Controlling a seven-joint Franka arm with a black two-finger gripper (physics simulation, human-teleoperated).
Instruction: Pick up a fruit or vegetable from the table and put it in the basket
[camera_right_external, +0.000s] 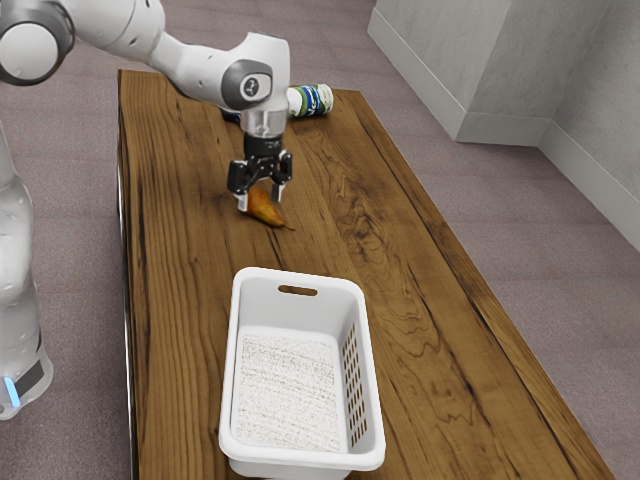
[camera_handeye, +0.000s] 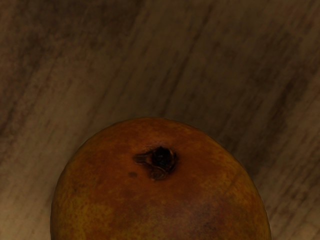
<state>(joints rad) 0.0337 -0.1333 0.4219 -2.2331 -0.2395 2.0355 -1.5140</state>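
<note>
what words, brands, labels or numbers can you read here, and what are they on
No text can be read for certain.
Can: printed label in blue, green and white, lettering too small and partly hidden by the arm.
Arm: small dark mark near the hand, too small to make out.

A white basket (camera_right_external: 300, 456) and a labelled container (camera_right_external: 314, 100) share the wooden table (camera_right_external: 430, 350).

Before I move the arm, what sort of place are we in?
Probably a plain indoor room, perhaps an office or lab: it has a carpet-like floor, bare grey walls with a pale skirting board, and a wooden table.
</note>
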